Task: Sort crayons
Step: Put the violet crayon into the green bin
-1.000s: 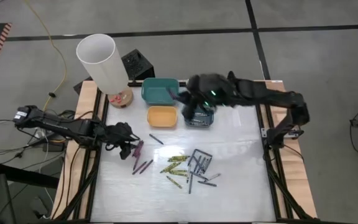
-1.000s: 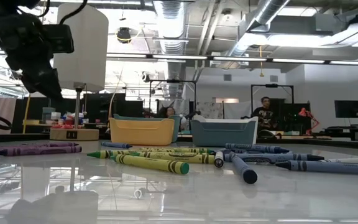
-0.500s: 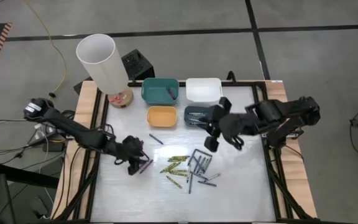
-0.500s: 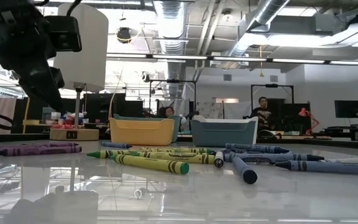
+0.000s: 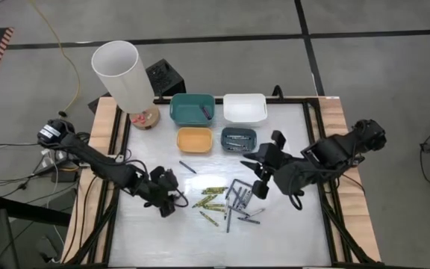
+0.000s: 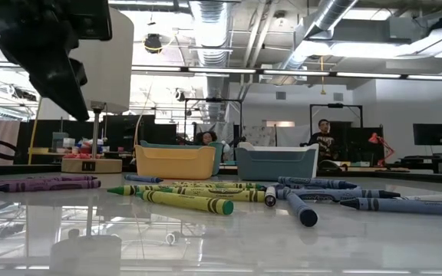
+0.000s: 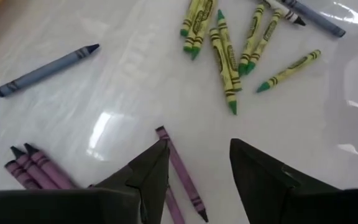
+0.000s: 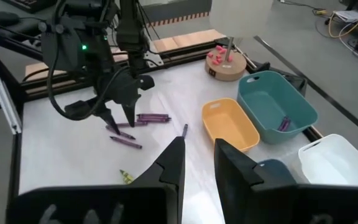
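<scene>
Hovering over dark purple wax crayons (image 7: 180, 171), left tool (image 7: 197, 165) parted, empty; right tool (image 8: 197, 155) parted above white table (image 5: 290, 232).

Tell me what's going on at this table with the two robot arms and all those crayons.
Two robot arms are sorting crayons by colour into small bins. The left gripper hangs open over the purple crayons, holding nothing. The right gripper hovers empty above the table. The teal bin already holds a purple crayon; yellow-green crayons and blue crayons lie loose mid-table.
</scene>
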Controlling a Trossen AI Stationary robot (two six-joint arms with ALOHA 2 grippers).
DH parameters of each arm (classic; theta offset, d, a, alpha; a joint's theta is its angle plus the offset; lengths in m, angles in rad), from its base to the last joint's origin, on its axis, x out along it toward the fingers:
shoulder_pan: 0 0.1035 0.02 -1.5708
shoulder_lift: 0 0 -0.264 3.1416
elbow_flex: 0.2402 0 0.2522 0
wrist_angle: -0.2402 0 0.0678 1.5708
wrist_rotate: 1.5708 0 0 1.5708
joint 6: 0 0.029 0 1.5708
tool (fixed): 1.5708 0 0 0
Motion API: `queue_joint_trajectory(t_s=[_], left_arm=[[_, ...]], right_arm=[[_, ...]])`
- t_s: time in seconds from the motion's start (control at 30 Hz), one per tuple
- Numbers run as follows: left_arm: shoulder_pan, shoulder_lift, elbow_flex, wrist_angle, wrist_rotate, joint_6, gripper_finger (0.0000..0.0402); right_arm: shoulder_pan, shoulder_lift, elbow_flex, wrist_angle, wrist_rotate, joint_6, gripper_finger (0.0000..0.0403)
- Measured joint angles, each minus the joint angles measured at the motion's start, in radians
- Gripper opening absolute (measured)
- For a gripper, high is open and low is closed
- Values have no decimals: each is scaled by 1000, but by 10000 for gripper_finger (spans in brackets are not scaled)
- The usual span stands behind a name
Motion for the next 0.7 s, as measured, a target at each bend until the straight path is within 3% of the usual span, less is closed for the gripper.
queue_joint_trajectory(t_s=[0.17, 0.5, 0.7], left_arm=[[-14, 0, -6, -38, -29, -16, 151], [-31, 8, -7, -91, 28, -49, 150], [-30, 7, -7, -186, 28, -153, 150]], right_arm=[[6, 0, 0, 1, 0, 8, 81], [4, 0, 0, 0, 0, 8, 81], [4, 0, 0, 0, 0, 8, 81]])
